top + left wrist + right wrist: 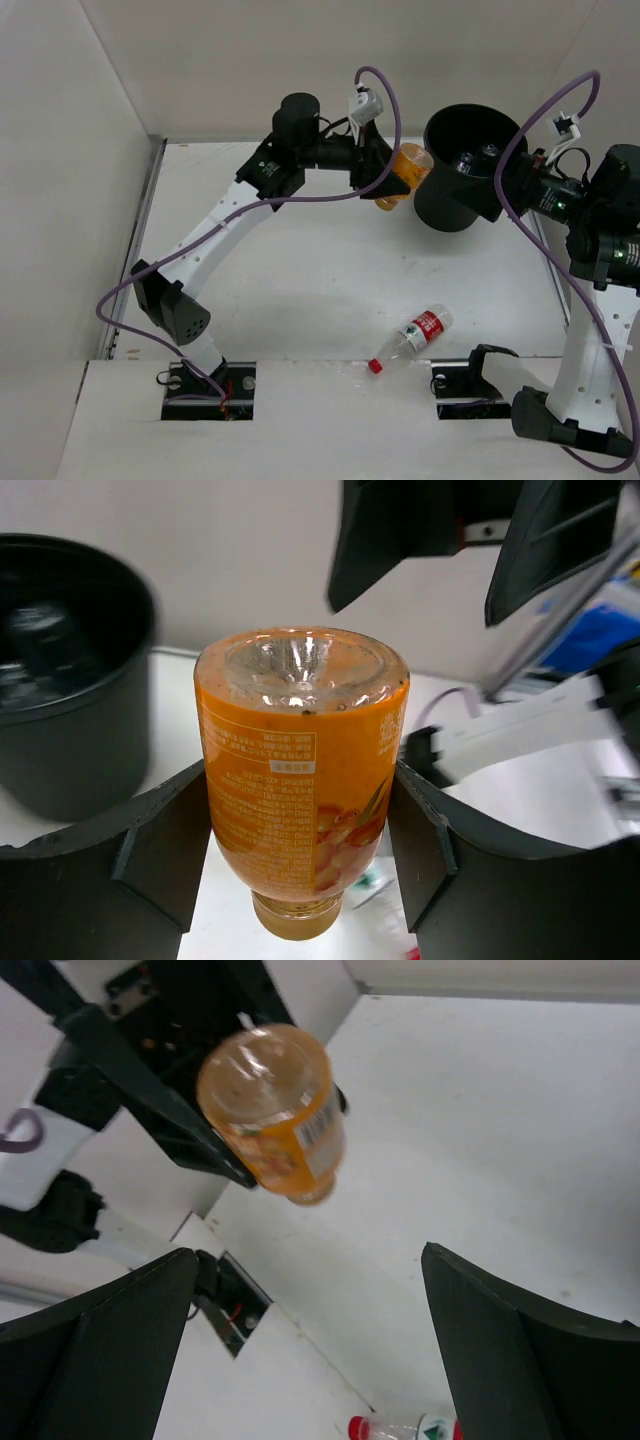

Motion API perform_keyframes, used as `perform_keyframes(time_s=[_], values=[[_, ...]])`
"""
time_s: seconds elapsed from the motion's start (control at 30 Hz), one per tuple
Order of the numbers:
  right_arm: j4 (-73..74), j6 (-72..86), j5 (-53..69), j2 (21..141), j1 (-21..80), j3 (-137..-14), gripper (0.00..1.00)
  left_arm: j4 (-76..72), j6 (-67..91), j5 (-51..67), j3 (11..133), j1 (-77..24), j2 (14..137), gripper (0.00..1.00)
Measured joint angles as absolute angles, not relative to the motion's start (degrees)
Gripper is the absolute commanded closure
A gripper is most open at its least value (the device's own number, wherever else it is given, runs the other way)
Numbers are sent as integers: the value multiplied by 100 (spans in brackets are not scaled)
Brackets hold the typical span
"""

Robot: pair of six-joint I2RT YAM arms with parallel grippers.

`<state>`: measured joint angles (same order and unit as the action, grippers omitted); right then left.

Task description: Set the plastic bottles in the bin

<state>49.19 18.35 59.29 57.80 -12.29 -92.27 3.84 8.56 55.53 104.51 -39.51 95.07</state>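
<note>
Now | left tool (300, 840) clamps orange bottle (405, 172) | right tool (315, 1350) gaping | white table (320, 280), pale walls (250, 60)

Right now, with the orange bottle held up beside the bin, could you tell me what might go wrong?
1. The orange bottle in the left gripper looks beside the bin, not over its opening; released here, it would likely fall outside.
2. The open right gripper hangs at the bin's other side, so the arms could bump as the left one reaches over.
</note>
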Motion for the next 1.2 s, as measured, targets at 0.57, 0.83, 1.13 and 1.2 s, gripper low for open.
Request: perform_keyframes(time_s=[0.57,0.83,1.13,1.2], values=[[3562,2580,6661,4954,-1839,-8440,0,-320,2335,5647,10742,-4792,10213,84],[3605,2281,6309,4862,-1710,-8374,0,-82,2163,5518,10785,-4899,10147,84],[3610,2167,5931,4886,-1291,-8342,0,-14,2128,5454,11006,-5249,10136,84],[3607,2152,5865,4917,-1192,-8342,7,-16,2128,5454,11041,-5299,10130,84]])
